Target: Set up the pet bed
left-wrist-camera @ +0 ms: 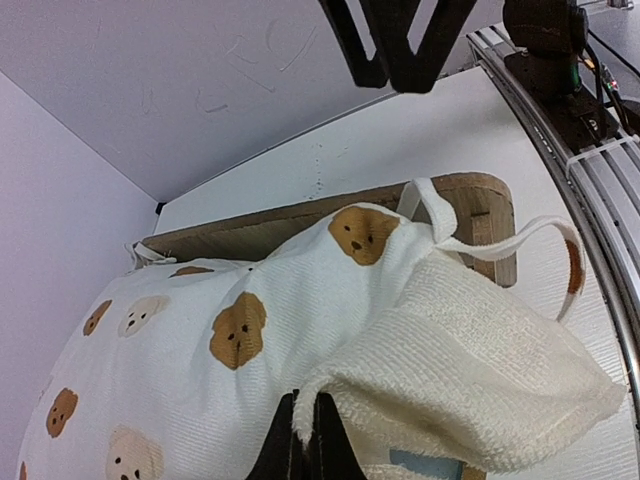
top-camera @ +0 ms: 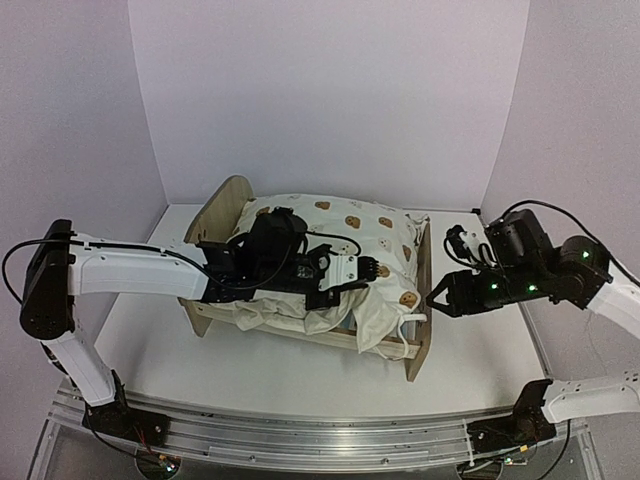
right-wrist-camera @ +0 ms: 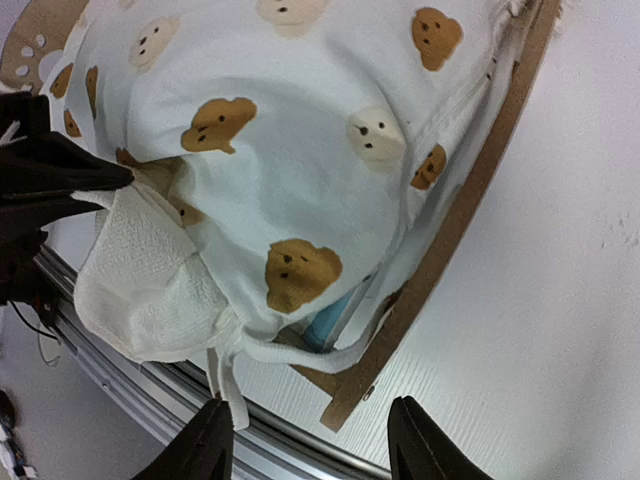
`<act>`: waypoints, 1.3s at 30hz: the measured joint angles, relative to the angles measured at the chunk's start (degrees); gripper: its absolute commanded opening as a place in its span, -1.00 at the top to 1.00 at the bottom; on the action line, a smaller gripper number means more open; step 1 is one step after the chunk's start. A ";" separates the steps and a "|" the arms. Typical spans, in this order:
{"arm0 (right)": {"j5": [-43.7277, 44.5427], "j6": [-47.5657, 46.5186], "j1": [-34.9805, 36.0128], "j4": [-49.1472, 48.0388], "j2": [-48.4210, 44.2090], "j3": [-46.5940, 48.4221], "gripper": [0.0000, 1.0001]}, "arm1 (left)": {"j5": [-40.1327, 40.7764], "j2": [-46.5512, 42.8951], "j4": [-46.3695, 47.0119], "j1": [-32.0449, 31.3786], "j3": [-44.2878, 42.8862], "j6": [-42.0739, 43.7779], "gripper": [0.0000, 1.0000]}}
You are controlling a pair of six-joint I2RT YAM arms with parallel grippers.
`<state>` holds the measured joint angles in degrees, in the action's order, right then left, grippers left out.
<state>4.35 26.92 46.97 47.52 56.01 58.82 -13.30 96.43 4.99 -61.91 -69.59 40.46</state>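
Note:
The pet bed (top-camera: 418, 340) is a light-wood frame standing mid-table with its rounded end boards (left-wrist-camera: 300, 225) at left and right. A cream bear-print duvet (top-camera: 340, 225) is heaped over it, and its near right corner hangs over the frame with tie strings (right-wrist-camera: 300, 350) dangling. A bit of blue base (right-wrist-camera: 325, 325) shows under the cloth. My left gripper (left-wrist-camera: 305, 450) reaches over the bed and is shut on a folded edge of the duvet (left-wrist-camera: 200, 380). My right gripper (right-wrist-camera: 312, 440) stands open beside the right end board (right-wrist-camera: 450, 230), holding nothing, with a tie string by its left finger (right-wrist-camera: 205, 445).
A metal rail (top-camera: 300, 430) runs along the table's near edge, close under the bed's front corner (right-wrist-camera: 345, 410). White walls close in the table at the back and both sides. The right arm's cables (top-camera: 530, 215) loop above its wrist.

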 measured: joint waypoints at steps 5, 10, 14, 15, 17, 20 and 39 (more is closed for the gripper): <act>0.19 12.84 5.35 0.33 -2.11 -4.19 -0.14 | 0.00 0.49 0.00 0.00 -0.05 -0.22 1.00; 2.47 18.90 16.17 -4.63 -0.04 -9.44 -0.19 | -0.02 0.49 0.01 0.22 -0.05 -0.37 1.00; 4.66 22.46 21.99 -13.99 2.45 -12.62 -0.15 | -0.05 0.49 0.02 0.58 -0.05 -0.48 1.00; 5.36 23.48 22.91 -16.80 3.47 -14.04 -0.10 | -0.06 0.49 0.02 0.64 -0.05 -0.50 1.00; 7.20 25.49 24.37 -21.38 5.51 -16.66 0.10 | -0.23 0.49 0.02 0.77 -0.05 -0.62 1.00; 11.65 29.06 25.43 -25.33 7.64 -19.24 0.35 | -0.61 0.49 0.02 0.89 -0.05 -1.12 1.00; 24.26 33.37 25.46 -28.71 1.36 -23.72 0.75 | -1.78 0.49 1.21 1.27 -0.01 -1.54 1.00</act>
<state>28.61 60.29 72.42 18.81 57.37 35.10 -15.08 96.92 6.21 -60.64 -69.60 38.92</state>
